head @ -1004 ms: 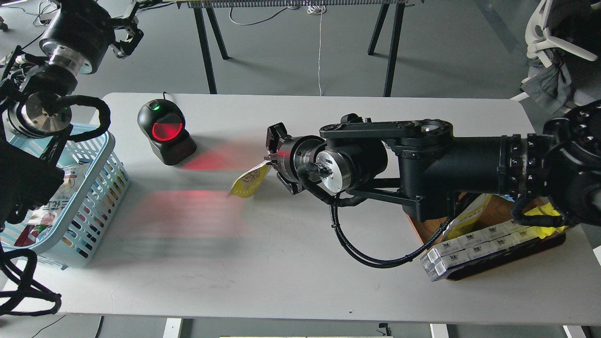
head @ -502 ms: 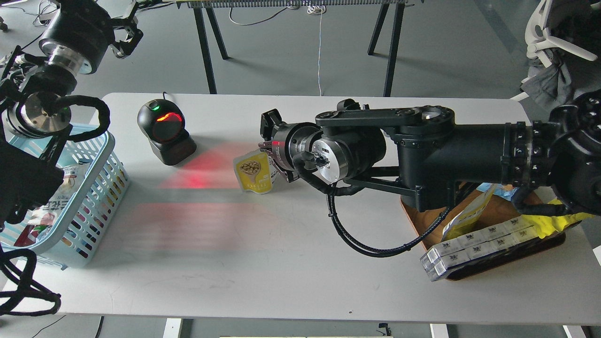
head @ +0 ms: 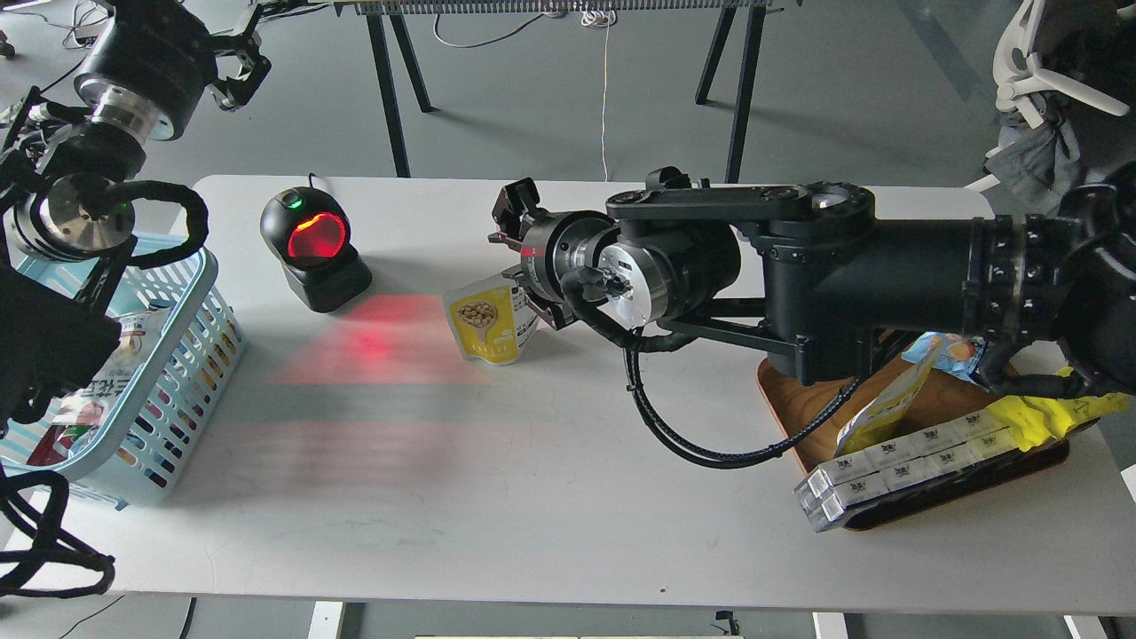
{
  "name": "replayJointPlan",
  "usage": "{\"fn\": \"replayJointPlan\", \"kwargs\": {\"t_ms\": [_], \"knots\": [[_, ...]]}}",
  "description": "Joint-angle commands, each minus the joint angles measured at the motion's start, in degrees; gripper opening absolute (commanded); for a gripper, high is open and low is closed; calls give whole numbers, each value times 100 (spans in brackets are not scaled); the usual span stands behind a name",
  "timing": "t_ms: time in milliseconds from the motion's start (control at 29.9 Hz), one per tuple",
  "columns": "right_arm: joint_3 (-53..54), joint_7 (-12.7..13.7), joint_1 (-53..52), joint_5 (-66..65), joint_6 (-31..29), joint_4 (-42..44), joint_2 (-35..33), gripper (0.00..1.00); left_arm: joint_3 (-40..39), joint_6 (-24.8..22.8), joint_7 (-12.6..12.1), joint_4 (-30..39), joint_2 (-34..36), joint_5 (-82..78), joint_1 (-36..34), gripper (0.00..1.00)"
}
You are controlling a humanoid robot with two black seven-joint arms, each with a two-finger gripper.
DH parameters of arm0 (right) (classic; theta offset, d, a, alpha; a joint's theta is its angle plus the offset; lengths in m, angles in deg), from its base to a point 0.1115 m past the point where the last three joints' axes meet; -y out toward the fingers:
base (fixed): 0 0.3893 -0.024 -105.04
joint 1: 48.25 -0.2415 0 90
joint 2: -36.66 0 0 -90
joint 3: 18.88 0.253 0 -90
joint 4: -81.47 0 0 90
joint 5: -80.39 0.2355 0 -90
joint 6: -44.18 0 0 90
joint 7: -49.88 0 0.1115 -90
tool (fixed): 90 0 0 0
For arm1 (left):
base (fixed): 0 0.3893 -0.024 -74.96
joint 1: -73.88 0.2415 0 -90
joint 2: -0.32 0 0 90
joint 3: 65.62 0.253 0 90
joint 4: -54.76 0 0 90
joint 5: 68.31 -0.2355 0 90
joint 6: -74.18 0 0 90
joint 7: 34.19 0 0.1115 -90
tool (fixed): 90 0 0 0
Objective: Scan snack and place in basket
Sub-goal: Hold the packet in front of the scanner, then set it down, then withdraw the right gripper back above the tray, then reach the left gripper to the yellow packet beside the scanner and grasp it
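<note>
Right pincer (head: 524,266) has opened and let go of the snack (head: 488,328), now on the counter (head: 532,497). The pouch's printed face is toward the camera, not the scanner (head: 312,248) glowing red. Basket (head: 191,355) waits far left. Left pincer (head: 235,67): can't tell.

The left arm covers much of the basket (head: 200,293), whose left side runs off the picture's edge; the packets inside are half hidden. The right gripper (head: 519,266) hides the snack's (head: 484,324) right edge. The right arm covers the tray (head: 958,493) at the worktop's right edge.
</note>
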Motion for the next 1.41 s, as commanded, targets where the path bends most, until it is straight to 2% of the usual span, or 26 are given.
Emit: {"fn": "replayJointPlan", "kwargs": {"t_ms": [0,167,234,335,468,636,836,937,1037,1138,1271,1372], "knots": [[199,-12,-78,-14,-124,-111,-495,91,42,9,-28,-1,114,-35,-71,100],[682,-29,-43,-14,-466,-269,-1427,92,138,-35,-54,-1,447,-114,-150,100],[963,-125,36,-23,-642,-260,-1857,93,182,-70,-63,-1,579,-237,-220,100],[1446,-319,404,-31,-1203,-190,-2464,94,366,-114,-72,8,799,-483,-422,100],[2298,-434,1115,-190,-2056,143,-3071,94,937,-360,-72,315,1378,-843,-747,100],[3511,-618,2293,-190,-3128,723,-3380,94,1456,-396,-80,1570,2493,-1317,-897,100],[5163,-899,3822,-190,-4464,1294,-3389,95,1869,-273,-195,4039,4163,-2582,-827,100],[5744,-952,4341,-181,-4869,1488,-3336,95,2282,-211,-160,4849,4709,-3328,-827,100],[6114,-1101,4772,-181,-5116,1532,-3327,95,2546,-194,-168,5140,4773,-4093,-827,100],[6264,-1119,4888,-181,-5178,1725,-3327,96,2906,-132,-195,5167,4466,-4945,-827,100],[6273,-1111,4879,-181,-5169,1787,-3336,96,3249,96,-239,5167,3877,-7061,-801,100],[6273,-1102,4870,-181,-5152,1787,-3336,96,3548,473,-256,5132,3341,-9020,-765,100]]}}
